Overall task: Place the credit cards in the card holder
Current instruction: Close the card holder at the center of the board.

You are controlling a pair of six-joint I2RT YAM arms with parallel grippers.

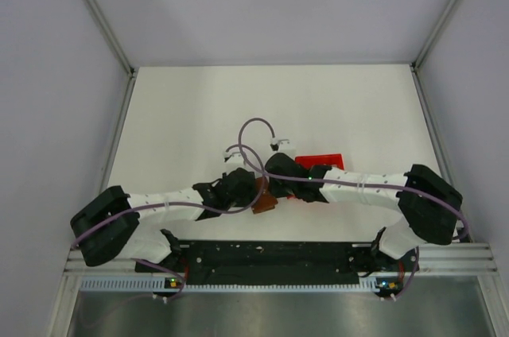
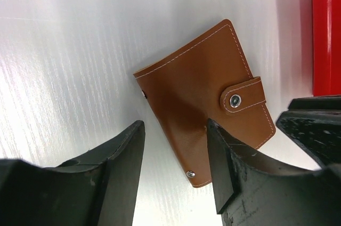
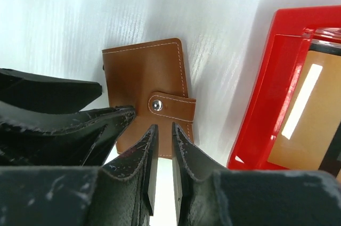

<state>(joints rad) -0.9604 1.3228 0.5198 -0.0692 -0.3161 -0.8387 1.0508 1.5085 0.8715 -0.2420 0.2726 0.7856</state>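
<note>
White counter (image 1: 199, 106). Card holder (image 2: 202, 93) lying snapped shut btwn both arms, 0 cards in. Left gripper (image 2: 175, 130) jaws sitting spread over its edge; right gripper (image 3: 164, 127) jaws narrowed to a slit, pinching nothing. Credit cards (image 3: 298, 114) prob sitting in red box (image 3: 256, 103). Opening + loading all pending.

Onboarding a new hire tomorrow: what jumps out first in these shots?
Both arms meet over the closed brown card holder, snap strap fastened, lying on the white table. The left gripper stands open over its near corner, while the right gripper hovers by the strap with only a slit between its fingers. Beside it sits a bright red box with something flat and tan inside.
</note>
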